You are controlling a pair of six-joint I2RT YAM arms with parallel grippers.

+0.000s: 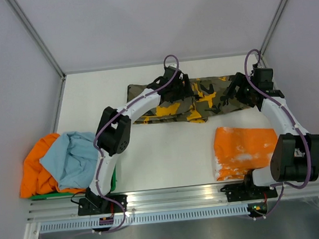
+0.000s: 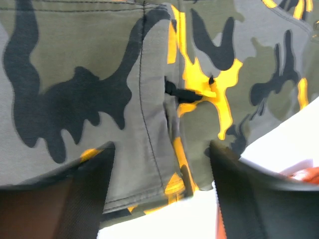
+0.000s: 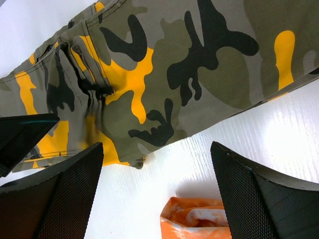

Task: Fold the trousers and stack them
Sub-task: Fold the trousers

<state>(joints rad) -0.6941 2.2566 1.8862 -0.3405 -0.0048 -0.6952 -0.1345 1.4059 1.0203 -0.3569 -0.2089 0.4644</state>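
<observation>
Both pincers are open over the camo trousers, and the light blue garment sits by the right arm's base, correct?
Not quite: the light blue garment sits by the left arm's base, as the top external view shows. The left pincer and right pincer are indeed open over the trousers.

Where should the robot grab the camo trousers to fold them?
Probably the near edge of the trousers, coming down from above on the robot's side. They lie flat and limp, so only an edge gives something to pinch. The open right gripper hangs right over that edge.
</observation>
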